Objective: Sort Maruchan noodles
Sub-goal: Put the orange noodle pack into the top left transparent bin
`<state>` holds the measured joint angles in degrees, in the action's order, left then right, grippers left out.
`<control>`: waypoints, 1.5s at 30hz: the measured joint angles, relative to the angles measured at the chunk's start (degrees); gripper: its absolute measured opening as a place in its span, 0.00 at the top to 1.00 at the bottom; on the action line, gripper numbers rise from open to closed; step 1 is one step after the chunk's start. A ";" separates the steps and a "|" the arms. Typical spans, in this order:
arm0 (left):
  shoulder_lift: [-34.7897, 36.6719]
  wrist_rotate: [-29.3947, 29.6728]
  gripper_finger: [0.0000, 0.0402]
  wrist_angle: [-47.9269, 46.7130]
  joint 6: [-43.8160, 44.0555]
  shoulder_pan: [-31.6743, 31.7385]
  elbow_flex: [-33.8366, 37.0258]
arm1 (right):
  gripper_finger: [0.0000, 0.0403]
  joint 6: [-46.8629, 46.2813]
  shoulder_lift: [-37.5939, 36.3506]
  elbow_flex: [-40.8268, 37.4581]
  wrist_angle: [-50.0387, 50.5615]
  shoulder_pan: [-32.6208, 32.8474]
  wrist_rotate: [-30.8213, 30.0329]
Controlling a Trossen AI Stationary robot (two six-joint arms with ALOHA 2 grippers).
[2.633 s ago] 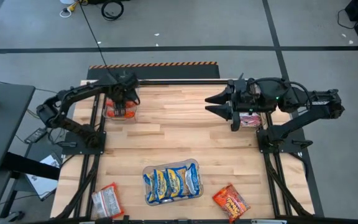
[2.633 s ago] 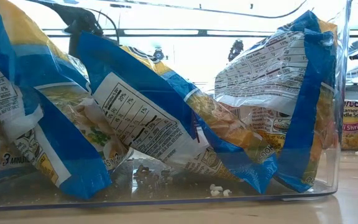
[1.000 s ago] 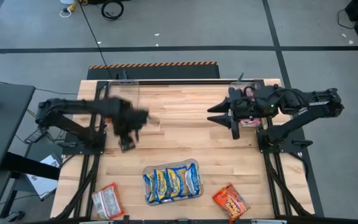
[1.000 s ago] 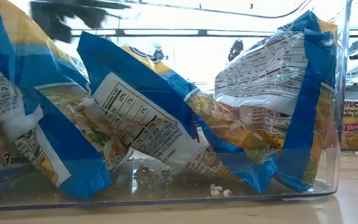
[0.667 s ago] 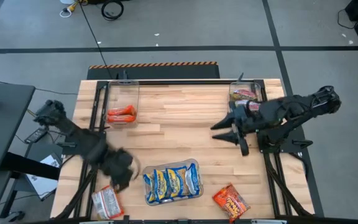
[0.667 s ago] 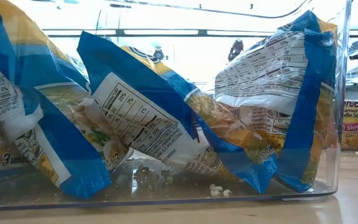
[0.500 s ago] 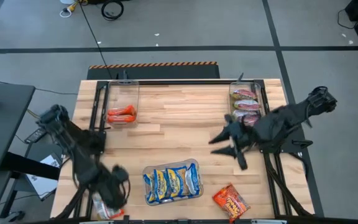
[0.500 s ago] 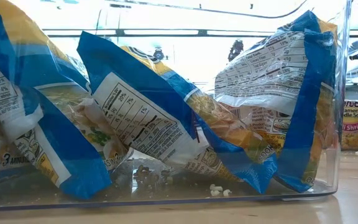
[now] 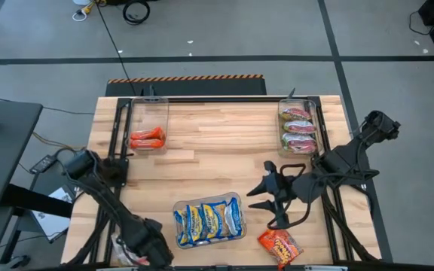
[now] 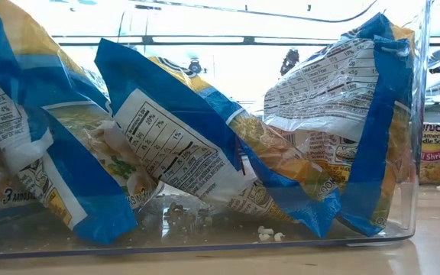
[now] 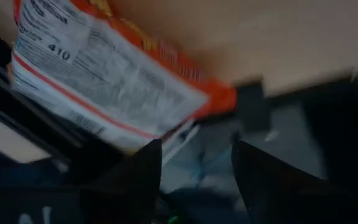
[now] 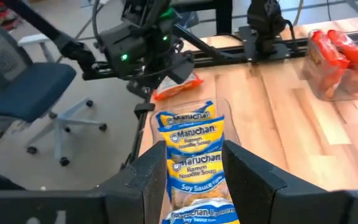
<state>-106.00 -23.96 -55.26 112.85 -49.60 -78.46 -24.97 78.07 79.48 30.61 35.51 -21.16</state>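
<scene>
My left end effector (image 9: 143, 242) hangs open over the crinkly orange-red plastic ramen packet (image 11: 98, 74) at the wooden tabletop's (image 9: 217, 143) near-left corner. My right end effector (image 9: 266, 197), also open and empty, hovers beside the clear plastic rectangular bin (image 9: 234, 199) of blue-and-yellow packets (image 9: 206, 220).

Bin (image 9: 237, 202) with packets (image 9: 208, 221) mid near table (image 9: 217, 143) edge; loose packet (image 9: 279, 245) near-right corner; bins (image 9: 148, 111) (image 9: 298, 108) far-left, far-right.

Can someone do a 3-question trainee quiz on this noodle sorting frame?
1. True or false: the left gripper hangs over the loose packet at the table's front left corner.
2. Which bin holds the blue Maruchan packets: A front centre, B back left, C back right?
3. Fill in: the right gripper has open jaws just behind the loose ____ packet.

Key: 1 true; 2 A; 3 orange-red.
</scene>
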 joint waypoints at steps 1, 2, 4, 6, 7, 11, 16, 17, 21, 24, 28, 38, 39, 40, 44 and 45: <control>-0.47 1.72 0.52 0.02 3.01 -0.02 -0.08 | 0.60 0.02 0.00 0.00 0.16 0.00 -0.48; -0.92 3.59 0.53 0.27 5.88 -0.04 -0.09 | 0.60 0.07 -0.05 0.00 0.09 -0.15 -0.86; -1.85 7.47 0.55 1.80 9.75 -0.10 -0.09 | 0.60 1.08 -0.33 -0.01 0.09 -0.46 -1.75; -2.67 7.71 0.56 1.41 10.74 -0.10 -0.11 | 0.60 2.34 -0.49 0.00 0.03 -1.00 -1.76; -3.16 6.96 0.57 1.17 10.74 -0.07 -0.11 | 0.60 2.85 -0.65 0.00 0.07 -1.27 -1.76; -4.04 4.48 0.57 -0.24 11.60 -0.97 -0.09 | 0.60 5.11 -1.14 0.00 0.19 -2.55 -1.63; -4.04 7.37 0.57 -3.82 14.97 -2.16 -0.08 | 0.60 5.59 -1.21 0.00 0.36 -4.14 -1.43; -4.04 7.82 0.57 -4.19 15.28 -2.12 0.14 | 0.60 5.62 -1.21 0.00 0.42 -4.34 -1.43; -4.48 11.69 0.57 -4.35 14.84 -1.95 0.22 | 0.60 5.66 -1.23 0.00 0.46 -4.91 -0.11; -4.71 11.46 0.57 -4.80 15.03 -1.36 0.22 | 0.60 5.66 -1.23 0.00 0.48 -4.98 0.06; -5.13 8.98 0.54 -7.02 16.98 -1.25 0.23 | 0.60 5.66 -1.23 0.00 0.72 -5.01 0.21; -9.59 5.68 0.53 -4.55 17.22 -0.96 0.22 | 0.60 5.66 -1.25 0.00 1.92 -5.01 0.27; -9.62 5.71 0.53 -4.52 17.06 -0.96 0.22 | 0.60 5.66 -1.25 0.00 2.03 -5.01 0.27; -9.64 5.85 0.55 -4.69 16.95 -0.95 0.21 | 0.60 5.66 -1.25 0.00 2.16 -5.01 0.26; -9.64 5.92 0.66 -6.03 15.83 -0.83 0.13 | 0.60 5.66 -1.25 0.00 3.06 -5.01 0.27; -9.64 5.98 0.71 -6.42 15.72 -0.81 0.13 | 0.60 5.66 -1.25 0.00 3.10 -5.01 0.27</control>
<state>-115.63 -17.98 -61.69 128.57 -50.41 -78.32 -19.31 76.82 79.48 33.71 30.50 -20.88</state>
